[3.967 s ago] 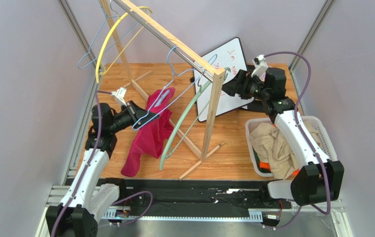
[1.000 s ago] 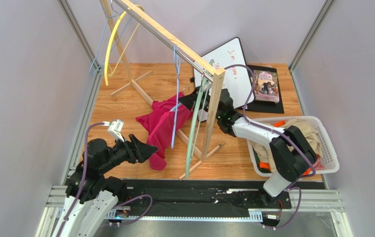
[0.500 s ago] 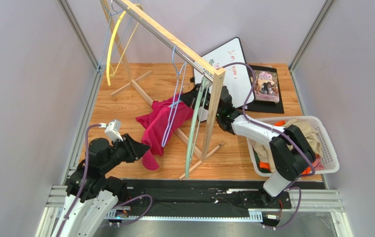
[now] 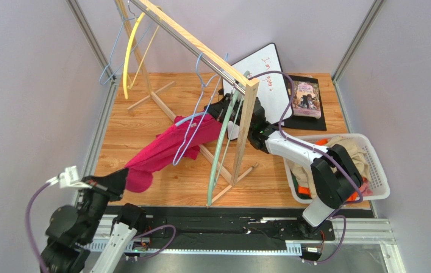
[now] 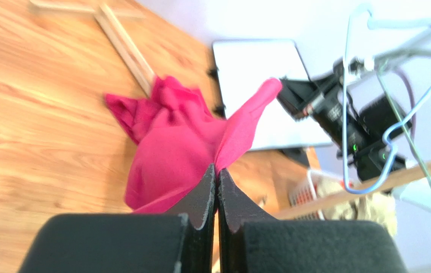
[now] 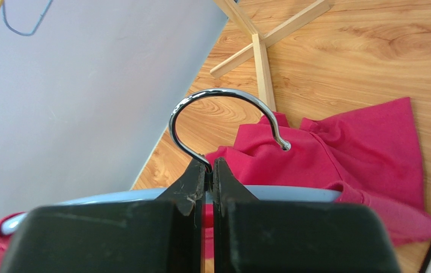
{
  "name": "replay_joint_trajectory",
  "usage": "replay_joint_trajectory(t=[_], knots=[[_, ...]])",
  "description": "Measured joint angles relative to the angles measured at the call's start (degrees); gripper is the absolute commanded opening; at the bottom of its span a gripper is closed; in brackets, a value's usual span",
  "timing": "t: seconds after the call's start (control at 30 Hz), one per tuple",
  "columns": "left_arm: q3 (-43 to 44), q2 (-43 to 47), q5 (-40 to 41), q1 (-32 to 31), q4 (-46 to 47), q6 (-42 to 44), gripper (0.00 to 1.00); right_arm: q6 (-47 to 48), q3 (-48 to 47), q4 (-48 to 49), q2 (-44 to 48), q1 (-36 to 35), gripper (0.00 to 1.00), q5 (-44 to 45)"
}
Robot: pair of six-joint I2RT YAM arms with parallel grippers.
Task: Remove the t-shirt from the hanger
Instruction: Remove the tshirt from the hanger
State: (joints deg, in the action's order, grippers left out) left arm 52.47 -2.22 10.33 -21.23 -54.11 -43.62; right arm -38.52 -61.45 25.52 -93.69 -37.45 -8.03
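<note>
The magenta t-shirt (image 4: 169,147) stretches in a taut band from the light-blue hanger (image 4: 188,120) down to the near left. My left gripper (image 4: 124,175) is shut on its lower end. In the left wrist view the cloth (image 5: 172,148) runs straight out from the closed left gripper (image 5: 217,170). My right gripper (image 4: 212,113) is under the wooden rail, shut on the hanger's neck. In the right wrist view the chrome hook (image 6: 200,102) rises from the closed right gripper (image 6: 212,165). The blue bar (image 6: 297,193) lies across behind it, with the t-shirt (image 6: 365,136) still around both ends.
The wooden rack (image 4: 200,50) crosses the table, its post (image 4: 245,133) just right of the shirt. A blue wire hanger (image 4: 199,71), a green hanger (image 4: 219,153) and a yellow one (image 4: 128,62) hang from it. At the right are a whiteboard (image 4: 269,71), a book (image 4: 305,99) and a white laundry basket (image 4: 378,182).
My left gripper closed on the t-shirt's lower end and drew back to the near left, pulling the cloth taut. The right gripper closed on the hanger, which tilted slightly.
</note>
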Motion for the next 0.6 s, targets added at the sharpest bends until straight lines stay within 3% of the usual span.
replay_joint_trajectory(t=[0.1,0.43,0.47,0.53,0.57,0.6], knots=[[4.11,1.64,5.01,-0.13,-3.19,-0.46,0.00,-2.32,-0.57,-0.87,0.04,-0.66,0.00,0.87],[5.11,1.66,10.95,-0.20,-13.99,-3.69,0.00,-9.27,-1.86,-3.98,0.02,-0.74,0.00,3.61],[5.09,1.66,11.02,-0.17,-14.12,-3.26,0.04,-9.38,-1.86,-3.80,0.02,-0.48,0.00,3.93],[4.87,1.68,8.79,-0.17,-13.14,-1.46,0.24,-9.14,-1.86,-3.28,0.04,0.48,0.00,3.87],[4.33,1.68,6.21,-0.17,-11.58,0.13,0.48,-8.66,-1.86,-3.17,0.02,0.90,0.00,3.54],[3.56,1.46,3.06,-0.17,-9.62,1.88,0.61,-8.20,-1.86,-3.08,0.02,1.16,0.00,3.23]])
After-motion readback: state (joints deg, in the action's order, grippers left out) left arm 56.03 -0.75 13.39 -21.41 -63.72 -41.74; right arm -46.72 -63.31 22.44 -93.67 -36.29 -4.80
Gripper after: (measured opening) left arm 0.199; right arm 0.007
